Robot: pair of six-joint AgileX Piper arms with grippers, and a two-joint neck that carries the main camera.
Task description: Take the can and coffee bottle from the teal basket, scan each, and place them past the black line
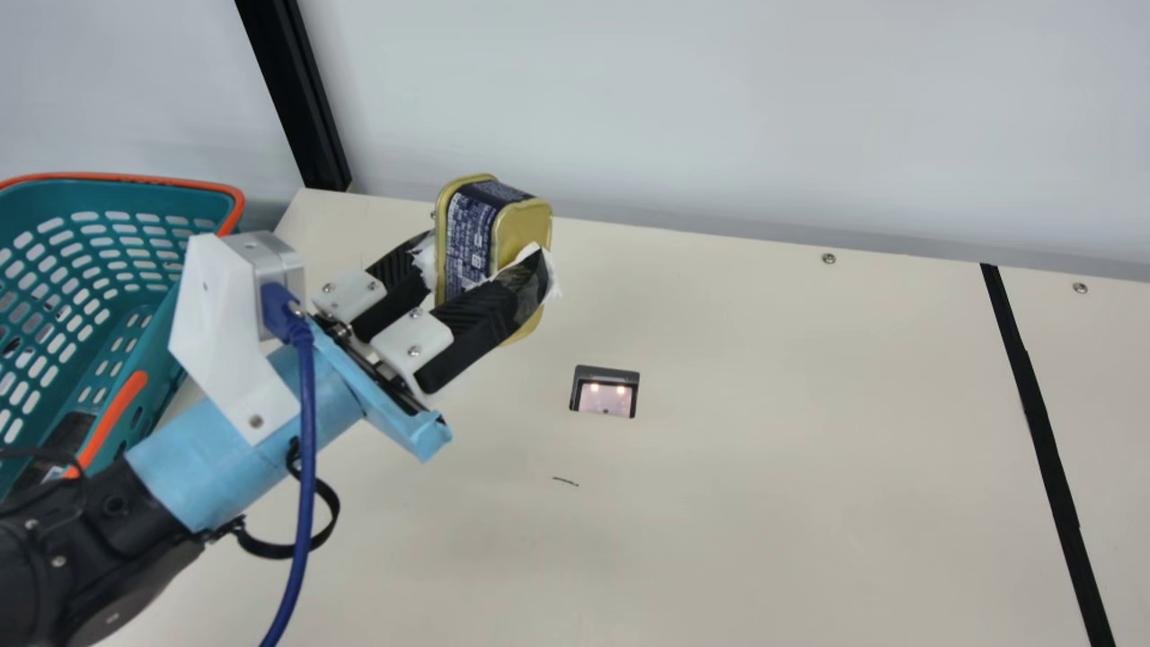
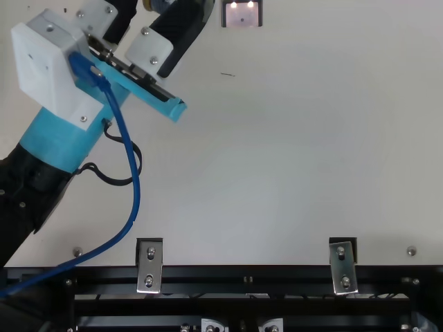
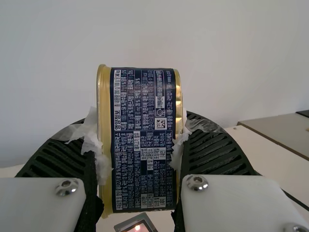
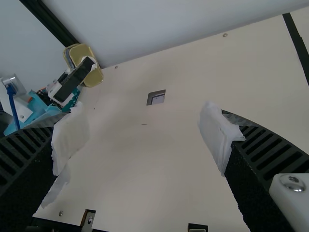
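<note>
Right now the can [image 1: 469, 235] is up in the air, squeezed in the left gripper [image 1: 488, 261], its long side almost straight up — and the scanner [image 1: 605, 397] sits low on the table [image 1: 764, 494] to the right, so the can likely must go right and down.

I hold the gold-and-navy rounded rectangular can [image 1: 471, 235] aloft, nearly upright, left of the main view's upper centre. My perforated teal basket [image 1: 117, 191], orange-rimmed, stands at the left edge; the black line [image 1: 1033, 404] slants down the far right.
</note>
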